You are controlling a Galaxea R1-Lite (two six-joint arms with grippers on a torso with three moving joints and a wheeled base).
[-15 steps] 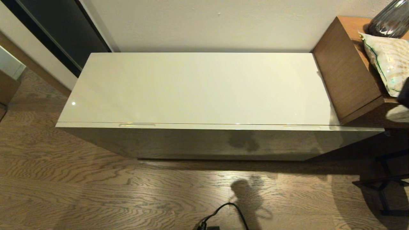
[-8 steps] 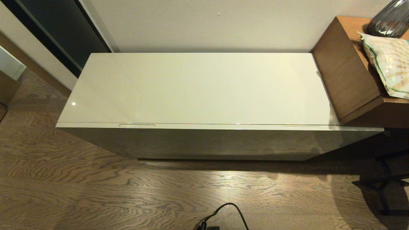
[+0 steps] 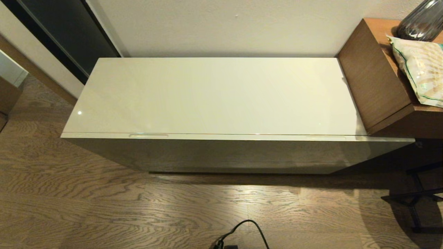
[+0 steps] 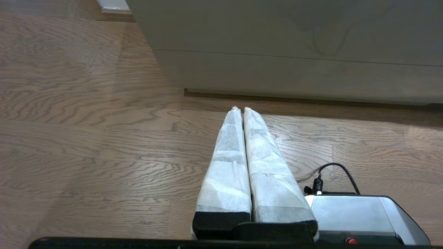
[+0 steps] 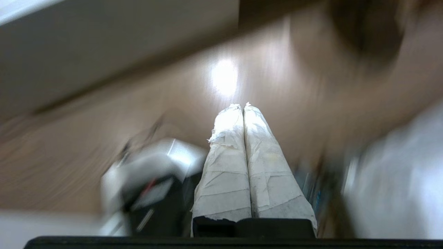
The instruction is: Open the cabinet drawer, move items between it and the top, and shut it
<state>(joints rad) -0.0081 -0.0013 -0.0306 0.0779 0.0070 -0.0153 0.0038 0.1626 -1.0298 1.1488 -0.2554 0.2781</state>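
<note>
The low cabinet's glossy cream top (image 3: 214, 97) lies bare in the head view. The cabinet drawer (image 3: 238, 137) is closed, its two slot handles (image 3: 148, 135) (image 3: 325, 138) showing along the front edge. The tissue pack and the slippers are out of sight. Neither gripper shows in the head view. My left gripper (image 4: 239, 109) is shut and empty, low over the wood floor in front of the cabinet's front face (image 4: 294, 34). My right gripper (image 5: 242, 105) is also shut and empty, above the floor near the cabinet.
A brown wooden unit (image 3: 377, 76) abuts the cabinet's right end, carrying a snack bag (image 3: 420, 69) and a dark vase (image 3: 420, 20). A black cable (image 3: 242, 231) lies on the floor in front. Dark furniture legs (image 3: 415, 197) stand at the right. My base (image 4: 360, 214) sits beside the left gripper.
The dark shape of my right arm at the head view's right edge has gone out of view, and its shadow on the cabinet front and floor has vanished. The cabinet is unchanged.
</note>
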